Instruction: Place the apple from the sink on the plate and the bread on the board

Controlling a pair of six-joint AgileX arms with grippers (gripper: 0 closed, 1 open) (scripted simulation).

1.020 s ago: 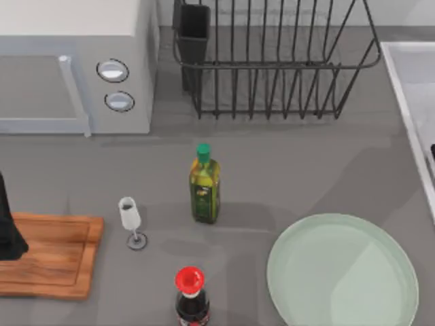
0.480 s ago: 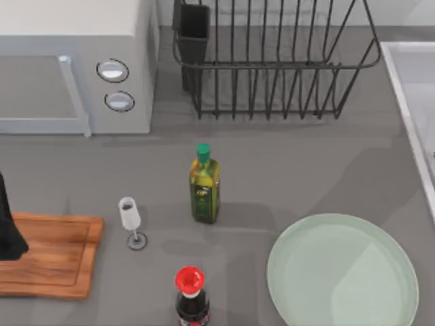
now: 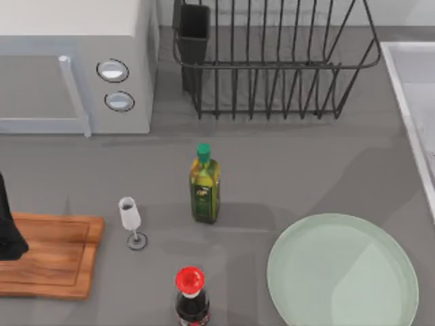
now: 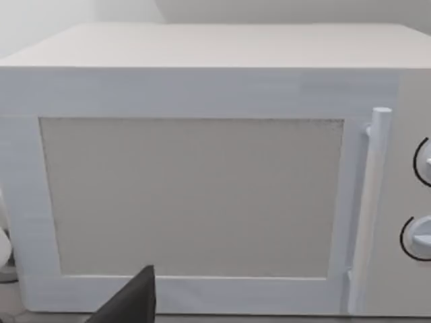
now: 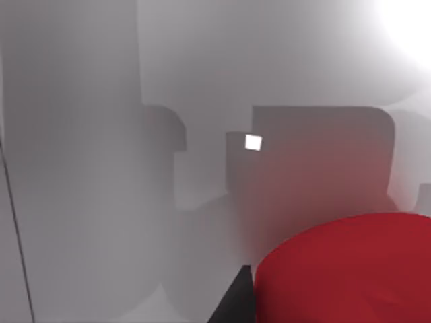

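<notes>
The apple is a red round shape very close in the right wrist view, lying against the sink's pale grey inside. A dark part of my right gripper sits right beside the apple. In the top view the sink runs along the right edge, and the pale green plate lies at the front right. The wooden board lies at the front left, with my left gripper parked over its left end. The bread is out of view.
A white microwave fills the back left and faces the left wrist camera. A black wire dish rack stands at the back. An oil bottle, a small wine glass and a red-capped dark bottle stand mid-table.
A small dark bit of my right arm at the top view's right edge, over the sink, has slipped out of the picture. My left arm has not moved.
</notes>
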